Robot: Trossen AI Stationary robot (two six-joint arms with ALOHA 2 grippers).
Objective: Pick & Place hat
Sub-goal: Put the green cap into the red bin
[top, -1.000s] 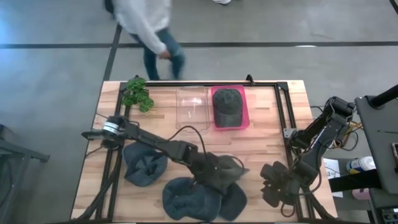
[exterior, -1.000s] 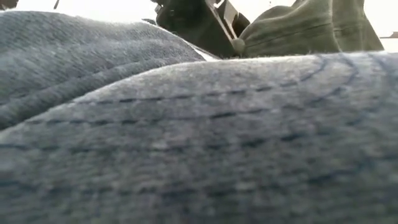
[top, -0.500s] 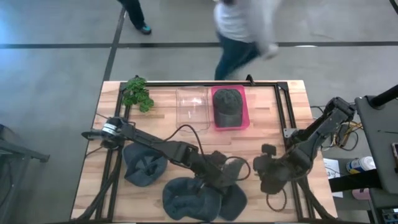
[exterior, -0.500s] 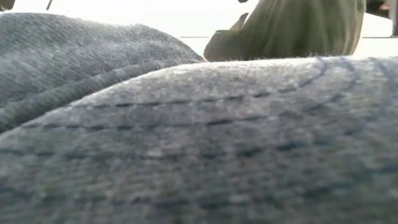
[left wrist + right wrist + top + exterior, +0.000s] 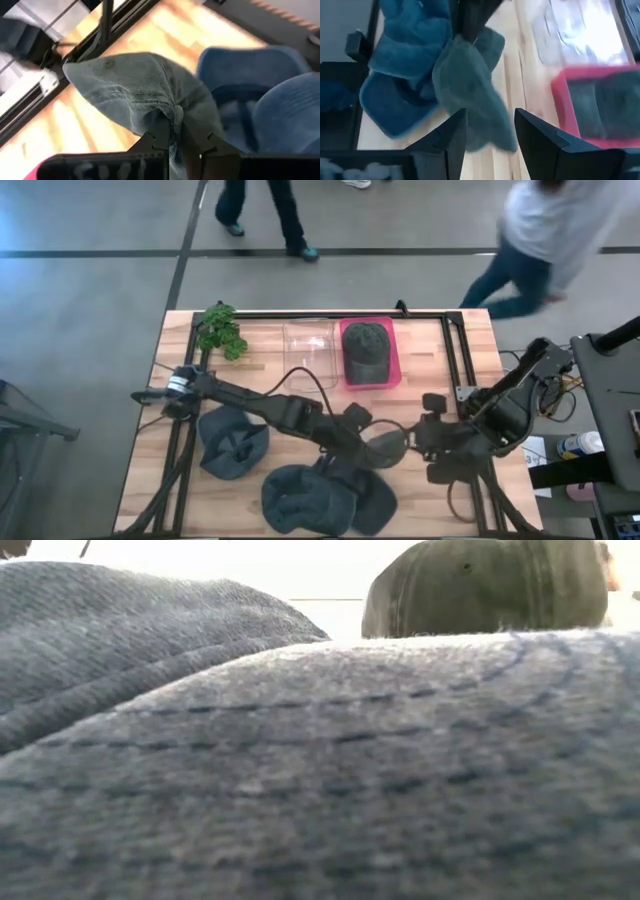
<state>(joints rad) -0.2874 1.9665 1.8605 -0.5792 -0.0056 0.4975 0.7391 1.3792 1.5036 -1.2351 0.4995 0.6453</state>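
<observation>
One green cap (image 5: 366, 350) already lay in the pink tray (image 5: 392, 376); the left gripper (image 5: 175, 137) clenched a second grey-green cap (image 5: 135, 90) aloft; the right gripper (image 5: 490, 130) waited beside it, fingers apart, empty; blue hats (image 5: 305, 498) remained

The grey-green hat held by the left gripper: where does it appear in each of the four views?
High view: grey-green hat at table centre, between both arms.
Low view: its crown at upper right, behind blue fabric.
Left wrist view: centre, pinched in the left gripper.
Right wrist view: centre, beyond the open right gripper.
Shared landmark: the pink tray, also in the right wrist view.
</observation>
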